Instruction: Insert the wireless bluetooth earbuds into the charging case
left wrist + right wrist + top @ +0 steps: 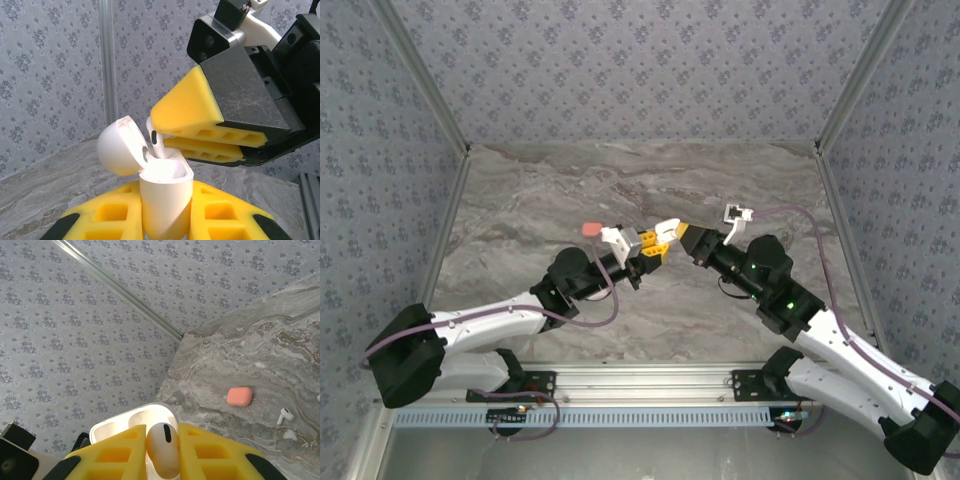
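Meeting above the middle of the marble table point(540, 190) in the top view, well apart from the patterned walls at left, top and right and from the metal rail point(640, 380) along the bottom. Open stone all round the meeting point, widest toward upper left and lower centre. Nearest clutter: a red case point(590, 229) lying near, left of the left gripper point(652, 244). Held off the stone, with free air beneath. Left fingers point(120, 200) pressed against both sides of the case point(165, 195), white, kept upright at bottom centre of the left wrist view, lid point(120, 145) standing open to the left. Right fingers point(187, 107) reaching in from the upper right and pinching one white earbud point(156, 137), lower finger just above the case rim. Earbud's long axis near upright, leaning slightly left at the top: head up, stem down into the case mouth. From the right wrist, same earbud point(163, 450) running up and down between the yellow fingers at bottom centre, open case point(131, 421) under it. Farther off on the stone at right: a loose earbud point(285, 416) and a pale patch point(289, 435) just below it, both right of the red case point(239, 396), not touching it.
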`<state>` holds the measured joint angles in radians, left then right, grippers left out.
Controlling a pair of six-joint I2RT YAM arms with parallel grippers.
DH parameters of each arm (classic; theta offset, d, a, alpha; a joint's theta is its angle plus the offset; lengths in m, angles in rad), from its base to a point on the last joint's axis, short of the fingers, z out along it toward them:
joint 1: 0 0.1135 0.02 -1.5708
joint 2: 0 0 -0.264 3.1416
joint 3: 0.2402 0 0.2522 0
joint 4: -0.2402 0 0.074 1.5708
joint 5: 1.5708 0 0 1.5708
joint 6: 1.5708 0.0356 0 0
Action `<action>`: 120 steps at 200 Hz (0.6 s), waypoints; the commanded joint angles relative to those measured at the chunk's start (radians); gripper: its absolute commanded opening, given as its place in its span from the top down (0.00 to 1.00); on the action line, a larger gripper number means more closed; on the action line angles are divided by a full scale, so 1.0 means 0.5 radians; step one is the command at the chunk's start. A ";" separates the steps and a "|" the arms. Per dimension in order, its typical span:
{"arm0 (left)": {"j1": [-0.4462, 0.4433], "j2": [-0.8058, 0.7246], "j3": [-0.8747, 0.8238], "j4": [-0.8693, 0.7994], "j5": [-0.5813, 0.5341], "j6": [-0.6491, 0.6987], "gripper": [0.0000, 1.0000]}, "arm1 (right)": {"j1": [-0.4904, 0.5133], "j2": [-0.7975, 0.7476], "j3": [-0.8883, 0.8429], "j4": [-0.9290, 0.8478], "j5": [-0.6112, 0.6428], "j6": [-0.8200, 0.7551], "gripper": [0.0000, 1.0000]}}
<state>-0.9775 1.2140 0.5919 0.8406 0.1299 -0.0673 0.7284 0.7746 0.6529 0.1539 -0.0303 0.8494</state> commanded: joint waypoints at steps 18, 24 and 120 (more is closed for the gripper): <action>-0.009 -0.054 0.003 0.111 -0.011 0.032 1.00 | 0.004 -0.012 -0.024 -0.035 0.049 0.014 0.79; -0.008 -0.050 0.005 0.113 -0.011 0.033 1.00 | 0.005 -0.013 -0.025 -0.038 0.050 0.014 0.78; -0.008 0.045 0.043 0.162 0.007 -0.004 1.00 | 0.010 0.012 0.068 -0.140 -0.038 -0.066 0.60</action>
<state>-0.9775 1.2209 0.5919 0.8505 0.1303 -0.0681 0.7292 0.7822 0.6533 0.1108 -0.0311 0.8421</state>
